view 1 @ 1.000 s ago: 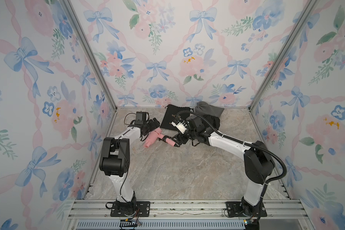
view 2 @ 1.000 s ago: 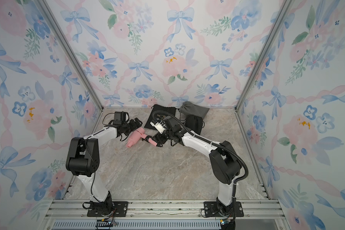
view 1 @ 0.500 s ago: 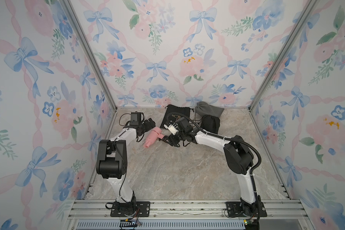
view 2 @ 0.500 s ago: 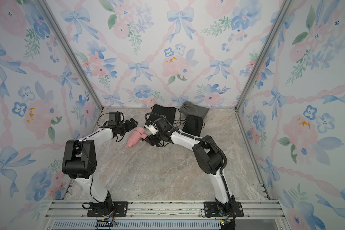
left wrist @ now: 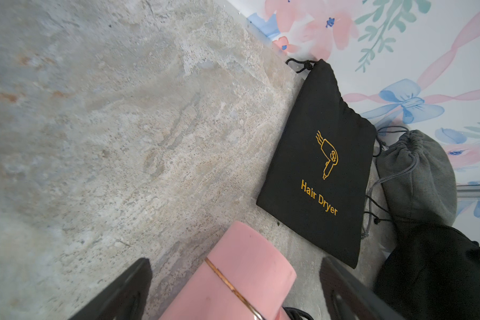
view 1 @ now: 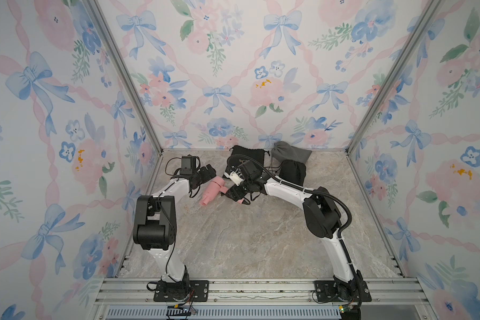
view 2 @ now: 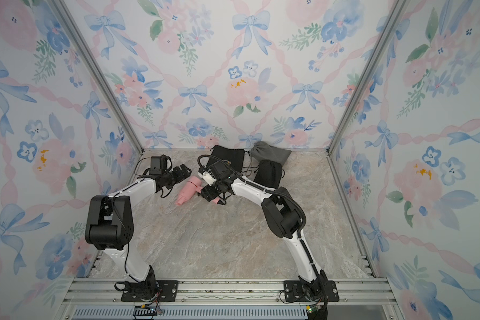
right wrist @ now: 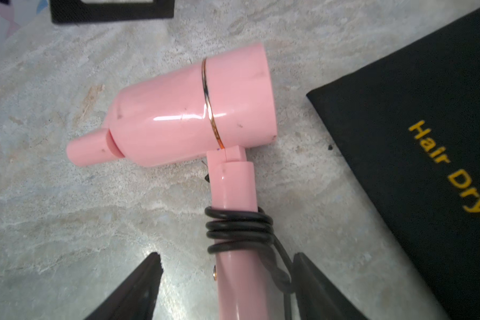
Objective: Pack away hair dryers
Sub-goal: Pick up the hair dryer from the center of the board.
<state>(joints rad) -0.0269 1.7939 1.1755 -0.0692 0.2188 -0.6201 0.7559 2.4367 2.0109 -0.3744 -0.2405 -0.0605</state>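
One glossy pink cylindrical hair dryer [right wrist: 178, 110] on veined stone tabletop [right wrist: 67, 221]

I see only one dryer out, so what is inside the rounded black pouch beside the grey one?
Its contents cannot be seen: the rounded black pouch bulges, unlike the flat black pouch, but the fabric covers everything inside. Only the pink hair dryer lies in the open.

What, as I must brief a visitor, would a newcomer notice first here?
The pink hair dryer lies on the marble tabletop, black cord wound round its handle. The open left gripper hovers close by its barrel; the open right gripper straddles its handle. A black pouch printed "Hair Dryer" lies flat beside it.
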